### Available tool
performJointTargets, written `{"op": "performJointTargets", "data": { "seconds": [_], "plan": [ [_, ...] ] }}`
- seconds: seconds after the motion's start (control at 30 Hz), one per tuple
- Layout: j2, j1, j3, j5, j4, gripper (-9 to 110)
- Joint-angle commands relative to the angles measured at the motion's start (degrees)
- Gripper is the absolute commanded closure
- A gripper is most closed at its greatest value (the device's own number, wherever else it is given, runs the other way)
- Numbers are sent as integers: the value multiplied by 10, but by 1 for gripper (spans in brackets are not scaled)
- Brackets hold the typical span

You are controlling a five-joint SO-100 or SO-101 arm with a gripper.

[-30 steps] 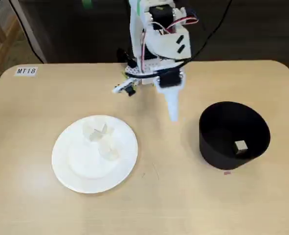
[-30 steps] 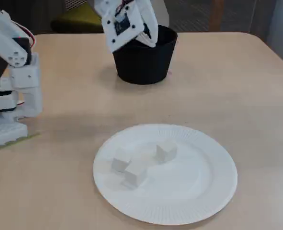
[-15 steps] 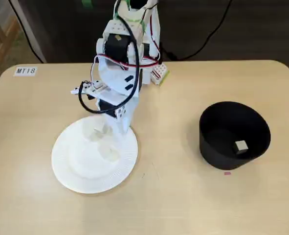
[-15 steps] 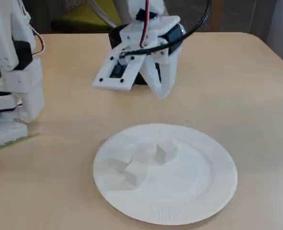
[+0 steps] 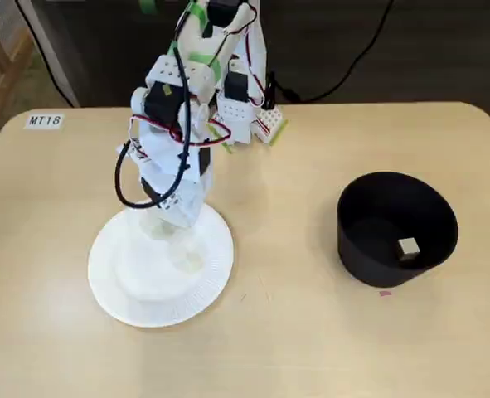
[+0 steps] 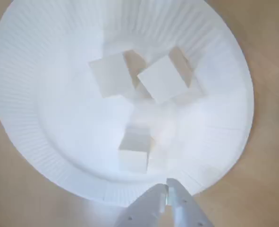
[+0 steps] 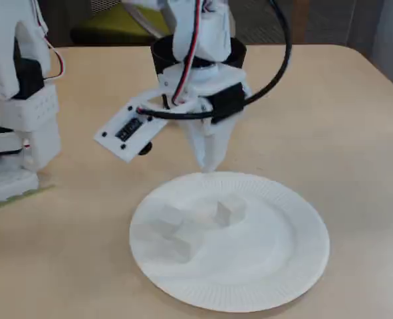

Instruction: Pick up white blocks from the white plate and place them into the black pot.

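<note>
Three white blocks (image 6: 134,152) are seen on the white plate (image 6: 30,142). The gripper (image 6: 167,185) is held above the plate's edge with its jaws pressed together and nothing between them. The nearest block lies just past the tips. Another block (image 5: 408,246) is seen inside the black pot (image 5: 369,249).

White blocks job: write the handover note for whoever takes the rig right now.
Tool: shut, empty, hovering above the near rim of the white plate in the wrist view.
White blocks: three on the plate. Two sit close together; one lies alone, nearest the tool.
Black pot: stands apart from the plate, to its right in a fixed view, and holds one block.
Done: one block delivered.
Left: three blocks to pick and drop in the pot; the lone one looks the easiest first grab.
</note>
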Motion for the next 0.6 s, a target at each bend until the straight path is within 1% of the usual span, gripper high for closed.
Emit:
{"op": "performJointTargets", "data": {
  "seconds": [0.0,0.03,0.1,0.2,0.4,0.57],
  "plan": [
    [3,5,-30,5,11,100],
    [3,4,-30,6,16,94],
    [3,4,-30,7,24,87],
    [-5,4,-30,8,28,80],
    [-36,4,-30,2,20,78],
    [-62,-1,-32,2,-35,79]
  ]
}}
